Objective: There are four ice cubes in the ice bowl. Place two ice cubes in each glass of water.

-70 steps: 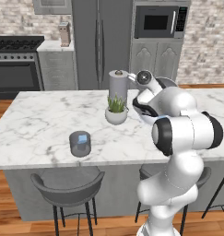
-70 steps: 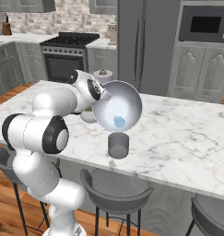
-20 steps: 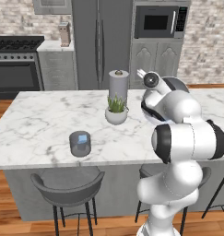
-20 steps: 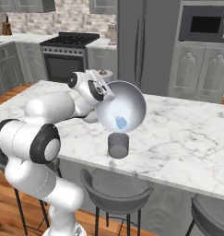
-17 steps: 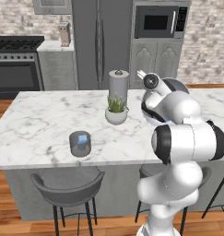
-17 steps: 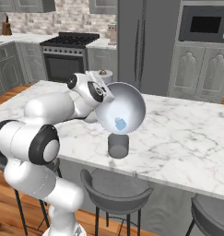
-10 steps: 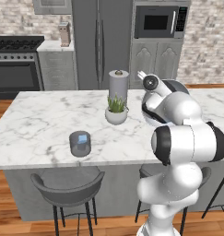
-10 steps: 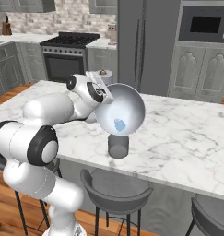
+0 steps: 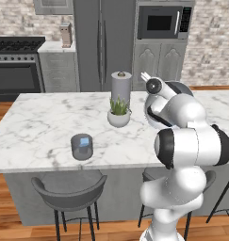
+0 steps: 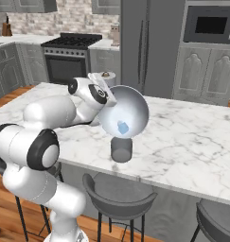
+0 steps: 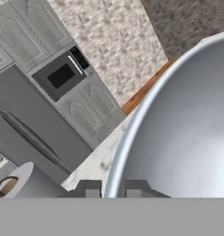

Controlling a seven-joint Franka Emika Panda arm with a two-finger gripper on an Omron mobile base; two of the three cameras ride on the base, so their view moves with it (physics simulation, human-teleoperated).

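The ice bowl [image 10: 125, 116] is held tipped steeply on edge above the marble island counter [image 10: 192, 142], its pale inside facing the right base camera. The gripper [image 11: 112, 189] grips the bowl's rim — one dark finger tip [image 11: 88, 188] outside the rim, the other inside, the jaws closed on the thin wall. One pale-blue ice cube [image 10: 122, 127] lies low in the bowl's tilted hollow; whether further cubes lie in it cannot be told.

Directly below the bowl's lower edge stands one glass of water [image 10: 121, 149], upright on the counter near its front edge. In the left base view a second glass of water [image 9: 82, 146] stands well to the left of the bowl, also near the counter's front edge, with a pale-blue patch showing at its top. Between that glass and the bowl, farther back, sits a small white pot with a green plant [image 9: 118, 113]; just behind the pot rises a paper-towel roll [image 9: 120, 86]. A grey stool [image 10: 119, 196] stands before the counter, below the nearer glass.
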